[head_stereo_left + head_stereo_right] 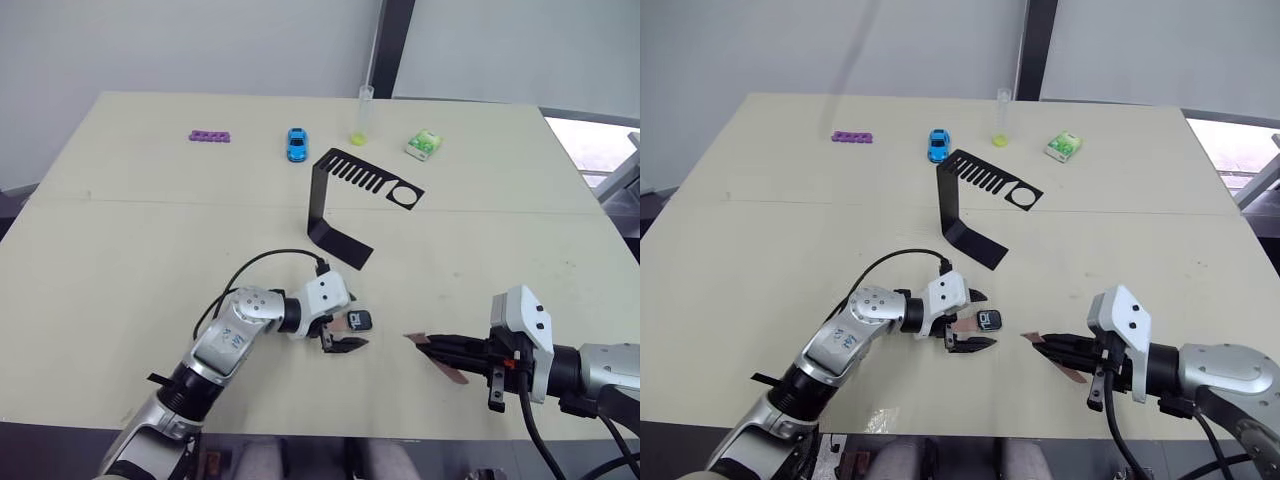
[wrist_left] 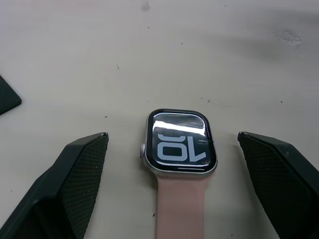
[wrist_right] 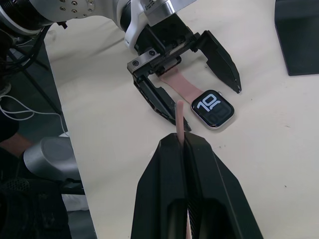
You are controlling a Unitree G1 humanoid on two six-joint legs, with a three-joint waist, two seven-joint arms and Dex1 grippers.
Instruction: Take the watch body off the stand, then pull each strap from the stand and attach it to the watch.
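The watch [image 2: 180,142] lay flat on the table [image 1: 120,250], screen up, with one strap [image 2: 178,209] already joined to its near edge and running back under the left gripper [image 1: 340,328]. That gripper sat low over it with its fingers spread wide, one either side of the case, touching neither and holding nothing. The stand [image 1: 345,200] stood further back on the table, its slotted arm bare, well apart from the action.

Over on the right, the right gripper [image 1: 432,352] had its fingers pressed together on the second strap [image 3: 179,119], pinched edge-on, the free end poking out ahead toward the watch. In the right wrist view that tip pointed at the case but stopped short of it, not touching.

So, by my reading, one strap was on and one was to go. And here was where it could slip. The watch was loose on the table with nobody holding it, so a push from the strap would likely just shove it along instead of seating the end in its slot. The strap was thin and gripped well back from its tip, so it might bend or buckle on contact. It was also turned on edge relative to the flat case, and that mismatch could jam it. And if the left fingers closed off-centre, they might twist the case or nip the attached strap.
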